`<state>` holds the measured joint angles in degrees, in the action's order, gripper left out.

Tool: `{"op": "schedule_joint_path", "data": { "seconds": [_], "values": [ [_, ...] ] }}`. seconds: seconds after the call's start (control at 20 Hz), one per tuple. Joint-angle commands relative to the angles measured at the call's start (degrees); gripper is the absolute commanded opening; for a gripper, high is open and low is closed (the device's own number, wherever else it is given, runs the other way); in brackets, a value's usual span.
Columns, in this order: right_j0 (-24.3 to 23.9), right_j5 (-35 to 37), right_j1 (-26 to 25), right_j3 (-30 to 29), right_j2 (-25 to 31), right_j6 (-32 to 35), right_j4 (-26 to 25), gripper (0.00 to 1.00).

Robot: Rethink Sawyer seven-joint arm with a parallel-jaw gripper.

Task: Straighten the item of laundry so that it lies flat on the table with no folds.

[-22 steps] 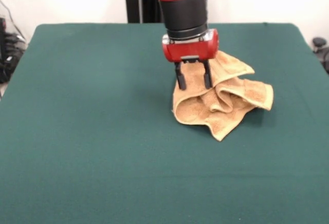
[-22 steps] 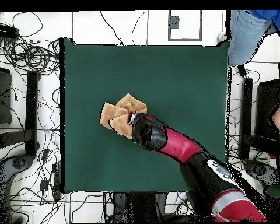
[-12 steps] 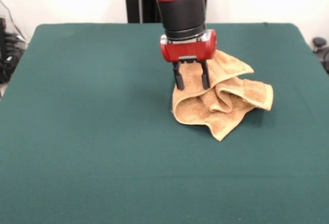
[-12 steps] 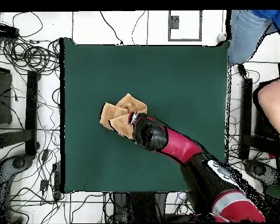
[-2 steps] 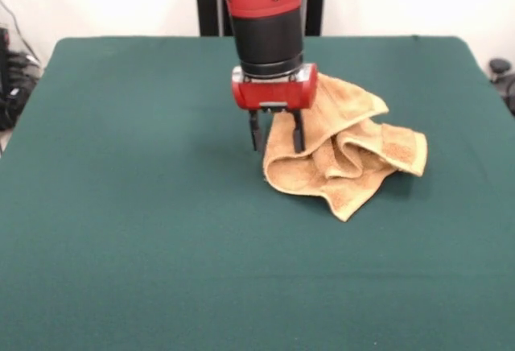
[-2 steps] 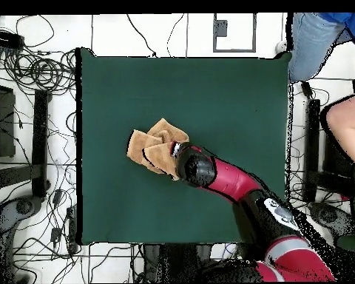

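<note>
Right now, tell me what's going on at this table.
A red and black robot arm has its gripper at the edge of a crumpled tan towel on the green table. Its two fingers are spread, one in front of the towel, one off its edge. The towel lies bunched in folds, not flat. A person's arm shows beside the table in the overhead view.

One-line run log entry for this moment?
gripper: open, at towel edge | towel: crumpled, folded | table: towel near centre | task: not done
</note>
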<state>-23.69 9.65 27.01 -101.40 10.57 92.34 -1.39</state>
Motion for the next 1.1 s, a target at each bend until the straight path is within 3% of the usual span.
{"op": "schedule_joint_path", "data": {
  "seconds": [0.05, 0.45, 0.85, 1.1],
  "values": [
    [2.9, 11.3, -4.9, 10.0, -0.1, -7.8, -7.9, 1.0],
    [2.3, 13.6, -6.2, 13.0, 2.4, -7.7, -17.4, 1.0],
    [5.5, 12.4, -6.6, 12.6, -1.7, 3.6, -17.2, 1.0],
    [7.3, 13.7, -7.4, 14.1, -3.6, 2.1, -18.4, 1.0]
  ]
}}
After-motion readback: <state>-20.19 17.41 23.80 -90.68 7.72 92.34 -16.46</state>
